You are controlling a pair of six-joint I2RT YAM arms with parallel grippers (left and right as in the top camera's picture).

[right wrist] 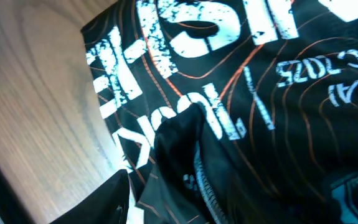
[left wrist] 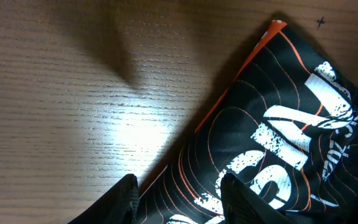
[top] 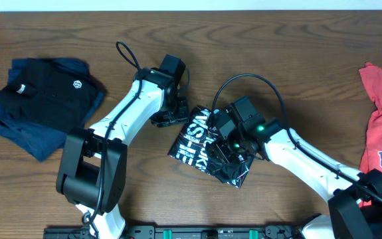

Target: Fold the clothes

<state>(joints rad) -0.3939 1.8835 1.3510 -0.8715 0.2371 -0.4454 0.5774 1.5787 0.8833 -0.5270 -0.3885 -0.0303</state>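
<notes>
The black sports jersey with orange contour lines and white prints (top: 200, 143) lies folded small on the wooden counter (top: 297, 60). My left fingers (top: 166, 119) stand spread above its edge, likely ready to square it. My right fingers (top: 229, 151) sit among bunched cloth, so I cannot tell their grip.

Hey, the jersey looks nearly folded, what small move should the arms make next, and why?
Probably press the raised flap flat with the right gripper. The jersey is already a compact packet on the table, but that flap stands bunched up above it; the left gripper, fingers apart at the packet's edge, holds nothing.
</notes>
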